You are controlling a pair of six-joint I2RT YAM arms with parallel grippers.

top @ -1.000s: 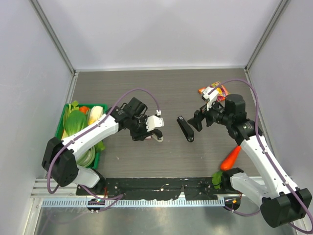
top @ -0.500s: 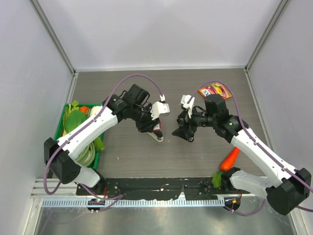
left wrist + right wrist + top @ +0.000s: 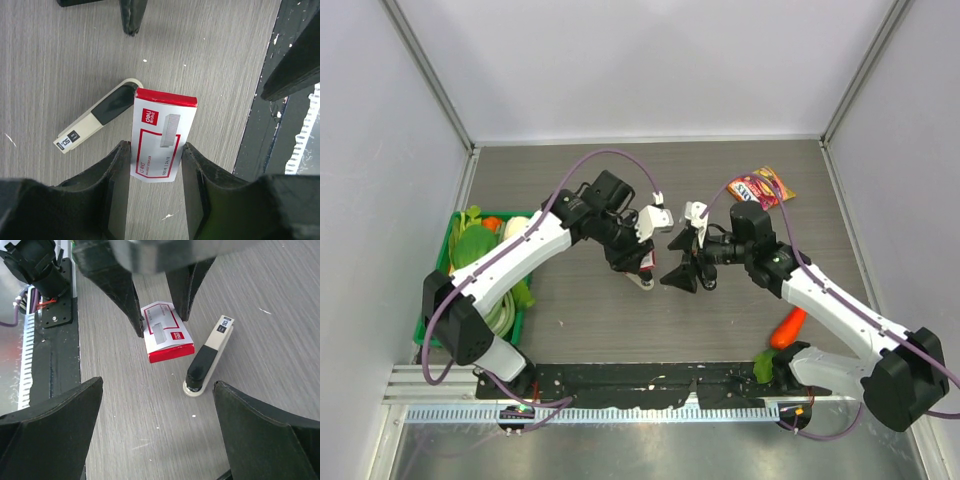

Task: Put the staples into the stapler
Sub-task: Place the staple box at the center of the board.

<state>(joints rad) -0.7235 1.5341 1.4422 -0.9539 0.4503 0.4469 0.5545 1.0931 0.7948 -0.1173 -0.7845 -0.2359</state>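
Moved since earlier: both my arms have swung in toward the middle of the counter (image 3: 60,60); my right pincer (image 3: 157,382) has left the snack packet (image 3: 760,187) and now faces the left one.
Left pincer (image 3: 156,146): clamped on the staples (image 3: 161,135), one finger on each long side of the box, red end pointing away from the wrist.
Right pincer: jaws wide apart, holding nothing, well above the counter and near the box.
Staples: held off the counter, just above and beside the stapler; the box looks closed.
Stapler (image 3: 97,122): lies shut on the counter, untouched.
Done so far: only the box is picked up and brought to the stapler.
Left to do, as I judge it: open the box, get a strip out, open the stapler, seat the strip, close it.
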